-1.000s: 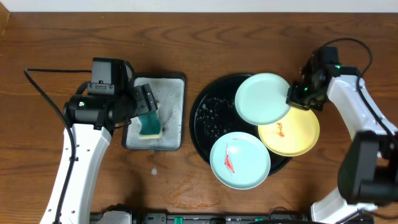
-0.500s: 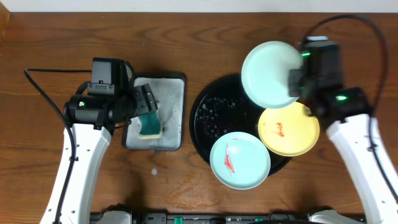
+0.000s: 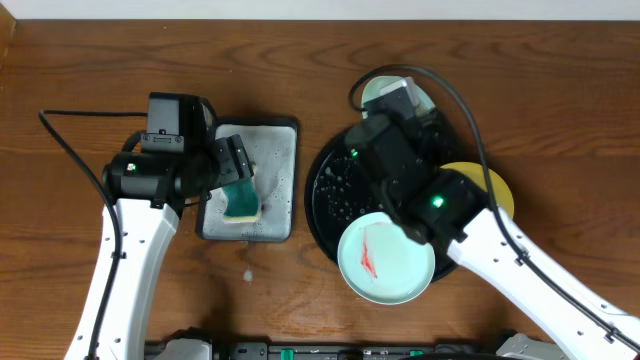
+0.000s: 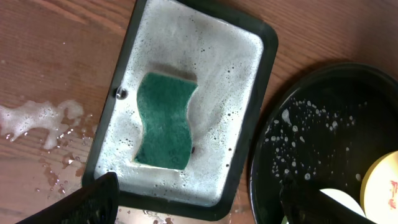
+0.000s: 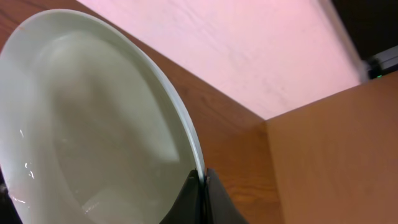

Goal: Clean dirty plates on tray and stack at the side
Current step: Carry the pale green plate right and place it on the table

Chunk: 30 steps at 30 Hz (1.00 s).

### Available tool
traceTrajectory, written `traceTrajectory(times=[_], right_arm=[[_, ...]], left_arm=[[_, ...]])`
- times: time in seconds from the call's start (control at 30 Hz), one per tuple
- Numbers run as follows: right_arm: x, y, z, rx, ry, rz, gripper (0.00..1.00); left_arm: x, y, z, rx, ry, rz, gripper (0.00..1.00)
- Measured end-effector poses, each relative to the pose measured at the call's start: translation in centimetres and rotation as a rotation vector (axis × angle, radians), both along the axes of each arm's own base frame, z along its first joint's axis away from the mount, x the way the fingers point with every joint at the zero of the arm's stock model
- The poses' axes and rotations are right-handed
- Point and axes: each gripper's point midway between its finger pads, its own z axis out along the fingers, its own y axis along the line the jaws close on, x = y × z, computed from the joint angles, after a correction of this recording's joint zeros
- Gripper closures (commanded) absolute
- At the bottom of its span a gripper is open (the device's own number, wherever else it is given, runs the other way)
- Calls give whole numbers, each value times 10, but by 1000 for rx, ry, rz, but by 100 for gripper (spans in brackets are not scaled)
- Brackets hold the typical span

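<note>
My right gripper (image 5: pixel 202 182) is shut on the rim of a clean mint-blue plate (image 5: pixel 93 124) and holds it tilted in the air. In the overhead view only that plate's edge (image 3: pixel 374 90) shows, behind the right wrist at the back of the black tray (image 3: pixel 328 200). A second mint-blue plate (image 3: pixel 385 262) with a red smear lies on the tray's front rim. The yellow plate (image 3: pixel 492 180) is mostly hidden under the right arm. My left gripper (image 4: pixel 199 208) is open and empty above the green sponge (image 4: pixel 165 121).
The sponge (image 3: pixel 240 198) lies in a foamy rectangular silver tray (image 3: pixel 272 150) left of the black tray (image 4: pixel 323 124). Foam and water spots lie on the wood (image 4: pixel 37 118) beside it. The right arm stretches across the black tray from the front right.
The right arm has swung from the tray's right side across it, carrying the clean mint plate up and towards the back left. The left arm and sponge have not moved.
</note>
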Motion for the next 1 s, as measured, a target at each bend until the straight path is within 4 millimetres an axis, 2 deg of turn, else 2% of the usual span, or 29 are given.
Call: traceTrajectory(times=[0.23,0.37,0.43,0.57,0.7,0.83,0.93,1.0], right_arm=[[-3,-1,6,-32,-26,-18,99],[6,-25,-3,28,-3,-85,99],[15,-47,-15,105,43,-131,99],[31,-98,-50,364,171,-220,99],[38,-163,-71,705,228,-330,99],[29,-234,-78,966,189,-470,99],[8,-294,-97,1104,153,-651,99],[-4,-322,-113,1166,148,-755,99]], left_arm=[[0,0,0,0,0,0,17],[0,0,0,0,0,0,17],[0,0,0,0,0,0,17],[0,0,0,0,1,0,17],[0,0,0,0,1,0,17],[0,0,0,0,1,0,17],[0,0,0,0,2,0,17],[0,0,0,0,1,0,17]])
